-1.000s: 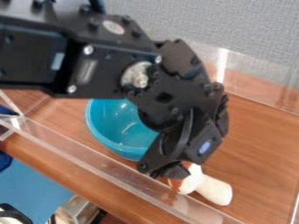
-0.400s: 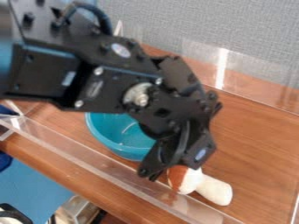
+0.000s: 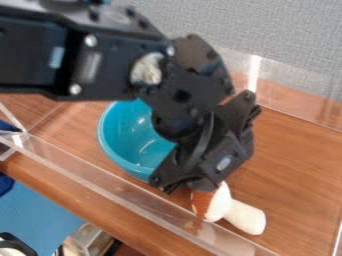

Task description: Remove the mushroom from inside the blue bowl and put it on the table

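The mushroom (image 3: pixel 230 209) lies on its side on the table (image 3: pixel 297 150), orange-brown cap toward the bowl and cream stem pointing right. The blue bowl (image 3: pixel 127 140) stands just left of it, its inside bare where it shows; the arm covers its right part. My gripper (image 3: pixel 195 186) hangs right over the mushroom's cap, pointing steeply down. Its black body hides the fingertips, so the frames show neither how the jaws stand nor whether they touch the cap.
Low clear acrylic walls edge the table: one along the front (image 3: pixel 80 185), another at the back right (image 3: pixel 287 85). The big black arm fills the upper left. Bare wood shows to the right of the mushroom.
The wrist has rolled slightly and the arm's upper links have shifted. The mushroom lies in the same spot on the table, and the bowl has not moved.
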Controlling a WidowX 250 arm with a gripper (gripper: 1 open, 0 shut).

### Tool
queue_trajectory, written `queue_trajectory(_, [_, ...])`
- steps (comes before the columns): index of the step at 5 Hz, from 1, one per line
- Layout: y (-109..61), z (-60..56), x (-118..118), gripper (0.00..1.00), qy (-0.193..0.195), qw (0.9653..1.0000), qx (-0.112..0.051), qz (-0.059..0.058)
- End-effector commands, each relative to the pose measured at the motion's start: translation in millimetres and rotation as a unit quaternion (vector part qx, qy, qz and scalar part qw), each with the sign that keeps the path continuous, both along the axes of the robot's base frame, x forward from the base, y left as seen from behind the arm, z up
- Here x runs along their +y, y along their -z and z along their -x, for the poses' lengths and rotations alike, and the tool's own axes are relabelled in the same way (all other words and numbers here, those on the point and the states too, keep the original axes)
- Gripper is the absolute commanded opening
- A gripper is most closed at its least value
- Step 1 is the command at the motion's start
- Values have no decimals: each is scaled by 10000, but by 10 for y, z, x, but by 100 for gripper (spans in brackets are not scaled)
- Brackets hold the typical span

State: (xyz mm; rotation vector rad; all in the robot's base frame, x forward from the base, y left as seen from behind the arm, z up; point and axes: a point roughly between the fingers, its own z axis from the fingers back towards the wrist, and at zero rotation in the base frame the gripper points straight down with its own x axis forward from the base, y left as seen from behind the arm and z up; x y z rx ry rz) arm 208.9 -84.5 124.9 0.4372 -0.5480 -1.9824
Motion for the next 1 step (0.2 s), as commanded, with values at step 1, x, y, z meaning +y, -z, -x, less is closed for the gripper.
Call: queue_trajectory(1, [-37, -27, 44, 0, 125, 9998, -134, 65])
